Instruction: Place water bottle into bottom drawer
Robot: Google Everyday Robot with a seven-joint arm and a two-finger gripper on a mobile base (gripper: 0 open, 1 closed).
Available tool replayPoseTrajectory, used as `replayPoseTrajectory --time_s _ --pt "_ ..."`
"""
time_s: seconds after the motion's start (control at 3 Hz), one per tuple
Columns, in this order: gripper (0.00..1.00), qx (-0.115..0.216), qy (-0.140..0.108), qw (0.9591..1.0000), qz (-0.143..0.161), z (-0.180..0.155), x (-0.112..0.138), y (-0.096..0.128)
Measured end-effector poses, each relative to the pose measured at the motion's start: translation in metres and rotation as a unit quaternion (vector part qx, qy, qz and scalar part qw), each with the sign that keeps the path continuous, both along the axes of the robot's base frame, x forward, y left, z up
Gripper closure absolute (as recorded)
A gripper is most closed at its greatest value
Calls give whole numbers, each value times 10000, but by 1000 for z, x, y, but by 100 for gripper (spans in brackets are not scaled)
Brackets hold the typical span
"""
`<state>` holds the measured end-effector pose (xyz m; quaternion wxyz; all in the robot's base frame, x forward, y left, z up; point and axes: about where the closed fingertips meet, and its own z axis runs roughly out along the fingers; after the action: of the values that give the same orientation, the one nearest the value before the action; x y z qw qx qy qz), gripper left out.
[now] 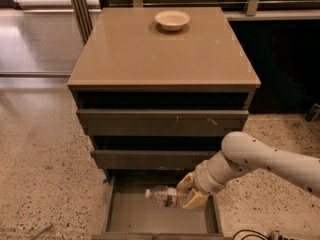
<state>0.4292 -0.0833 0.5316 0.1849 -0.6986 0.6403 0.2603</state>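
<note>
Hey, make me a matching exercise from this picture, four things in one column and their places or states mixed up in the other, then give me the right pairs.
Things:
1. water bottle
2. bowl
3. bottom drawer
4. gripper

Places or states:
A. pulled open, its floor showing
B. standing on the cabinet top, near the back edge
C. held lying level, cap toward the picture's left
D. shut on clear plastic, over the right part of the open tray

Pairs: 1-C, 2-B, 3-A, 4-D
</note>
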Motion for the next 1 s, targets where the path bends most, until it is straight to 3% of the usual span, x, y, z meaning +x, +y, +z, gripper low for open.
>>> replayPoseTrajectory --time_s 0.33,0.67,1.0 --pt "100 -96 125 9997 -195 -119 -29 7" --pt "100 -275 342 9980 -465 -199 -53 22" --pt "100 -197 130 9971 -720 -206 -38 27"
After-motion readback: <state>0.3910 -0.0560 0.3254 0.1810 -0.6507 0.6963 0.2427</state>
